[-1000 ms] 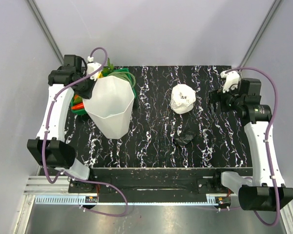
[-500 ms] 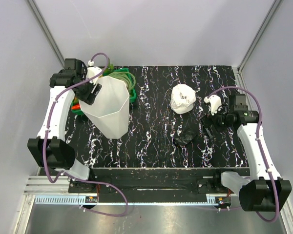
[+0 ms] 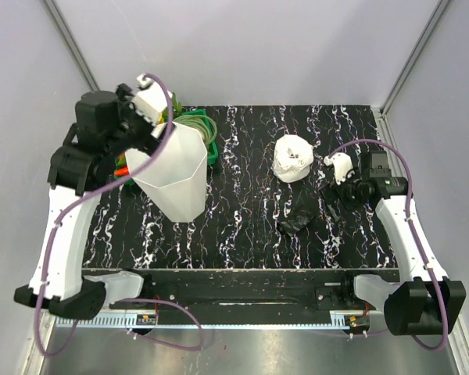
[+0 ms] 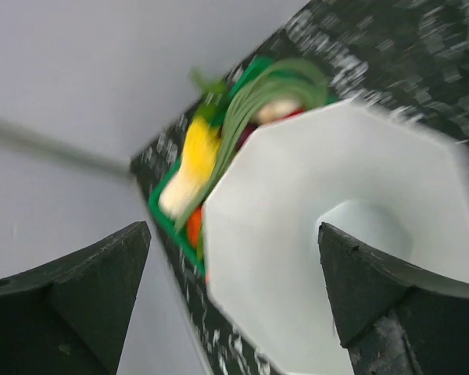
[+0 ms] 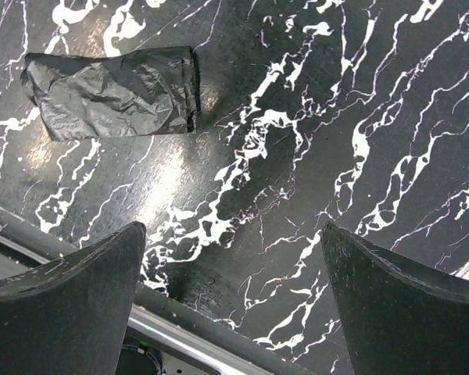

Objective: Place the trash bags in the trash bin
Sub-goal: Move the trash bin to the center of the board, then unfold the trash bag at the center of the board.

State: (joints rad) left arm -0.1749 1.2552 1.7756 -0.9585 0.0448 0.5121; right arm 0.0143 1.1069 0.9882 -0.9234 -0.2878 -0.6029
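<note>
The black trash bag [image 3: 297,220] is lying crumpled on the bench [image 3: 242,234], right of middle, not in anything yet. What's new: the right hand [image 3: 334,205] came down and now hovers just right of the bag, fingers spread, holding nothing. Over on the left, the left hand [image 3: 144,134] just let go at the far rim of the trash bin [image 3: 172,176] and lifted, fingers wide apart too. So I'd guess the bin's set and the pickup comes next. Bin looks empty inside. The green basket [image 3: 197,129] behind it has toy veg in it.
</note>
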